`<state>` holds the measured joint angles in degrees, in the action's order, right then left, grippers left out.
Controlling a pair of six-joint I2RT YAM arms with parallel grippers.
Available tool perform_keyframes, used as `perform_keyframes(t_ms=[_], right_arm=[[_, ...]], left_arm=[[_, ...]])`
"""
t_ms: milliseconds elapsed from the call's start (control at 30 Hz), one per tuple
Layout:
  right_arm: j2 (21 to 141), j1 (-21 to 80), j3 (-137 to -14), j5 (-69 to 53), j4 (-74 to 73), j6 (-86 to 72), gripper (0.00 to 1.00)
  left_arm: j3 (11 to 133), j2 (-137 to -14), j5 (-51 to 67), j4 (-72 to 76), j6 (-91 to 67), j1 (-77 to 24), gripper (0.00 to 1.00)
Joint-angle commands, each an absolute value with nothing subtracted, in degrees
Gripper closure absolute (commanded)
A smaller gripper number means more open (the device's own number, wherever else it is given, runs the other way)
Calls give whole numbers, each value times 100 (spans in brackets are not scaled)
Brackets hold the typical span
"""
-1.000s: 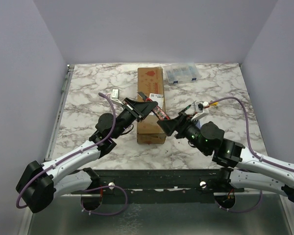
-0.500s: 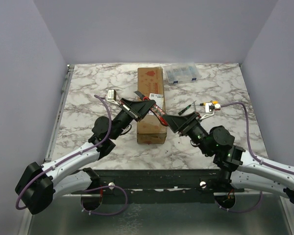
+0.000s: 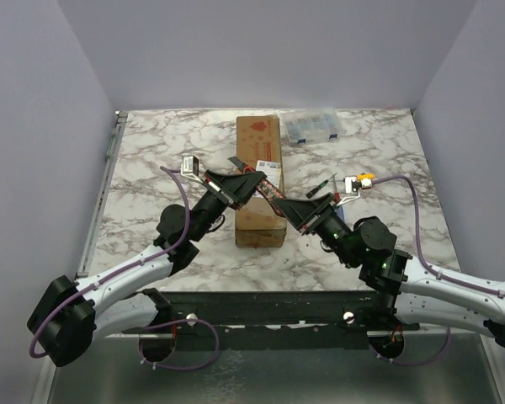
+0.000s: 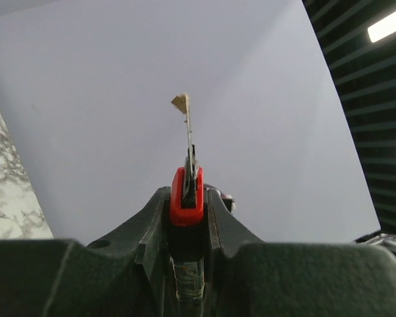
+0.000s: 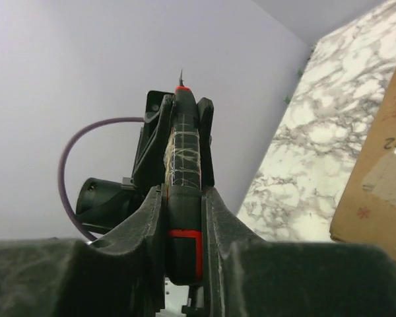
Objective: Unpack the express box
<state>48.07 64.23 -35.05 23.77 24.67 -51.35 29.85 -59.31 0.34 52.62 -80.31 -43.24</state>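
Left claw [image 3: 240,184]: narrow, clamped on the red collar of a cutter [image 3: 269,191]. It sits over the left edge of the express box [image 3: 258,143], about mid-length.
Cutter: a slim tool held slantwise above the box top, blade end far-left, handle end near-right, with both claws on it at once. The left wrist view shows a thin blade poking past the fingers, a brown scrap [image 4: 181,102] on its tip.
Express box: flat on the marble table [image 3: 151,160], centre. Its long axis runs straight away from the arm bases; the near end lies between the two wrists, the far end beside a clear case [image 3: 313,126].
Right claw [image 3: 293,208]: narrow, pads flush against both sides of the taped black handle, no gap visible. Its fingertips reach over the box's right edge, toward the near end.
Box from claws: directly under the left claw; partly under the right claw's fingertips too.
Nearer arm: the left, by a little.
Key relation: the cutter crosses the box's long axis at a slant. Cutting lengthwise would likely need the blade turned into line and tipped down.
Seam: not made out from above.
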Motion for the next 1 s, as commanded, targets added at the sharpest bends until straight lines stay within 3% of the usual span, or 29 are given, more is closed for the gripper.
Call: perform_keyframes(t_ms=[0, 33, 67, 133, 167, 233, 400, 500, 633, 833, 967], right_arm=[[4751, 6442, -3428, 2269, 2842, -4830, 98], [4736, 6442, -3481, 2319, 2700, -4751, 99], [4717, 6443, -3535, 2438, 2525, -4675, 99], [4669, 6443, -3603, 2728, 2194, -4383, 99], [4643, 6447, -3644, 2828, 2023, -4113, 99], [4608, 6448, -3836, 3120, 1346, -3815, 99], [4560, 6443, -4500, 3765, -489, -2829, 99], [4497, 6434, -5018, 3539, -1659, -2191, 99], [4344, 6436, -5370, 2420, -2802, -1748, 99], [4116, 6437, -5290, -285, -3097, -1515, 99], [4399, 6441, -5354, -1125, -3205, -1427, 99]], left_arm=[[2863, -5891, -18, 5818, -8183, -4312, 100], [2826, -5885, -8, 5818, -8178, -4313, 99], [2765, -5862, 74, 5807, -8149, -4315, 86], [2588, -5748, 249, 5572, -8073, -4305, 41], [2453, -5636, 283, 5388, -8036, -4305, 24], [2137, -5360, 314, 5002, -7983, -4297, 12], [1594, -4204, 311, 3337, -7395, -4191, 8], [2215, -3388, -81, 1033, -6186, -4170, 9], [3440, -3025, -121, -498, -4272, -4159, 10], [5141, -4163, 2289, -1499, -2167, -4166, 8], [5547, -5037, 4388, -1803, -1437, -4169, 10]])
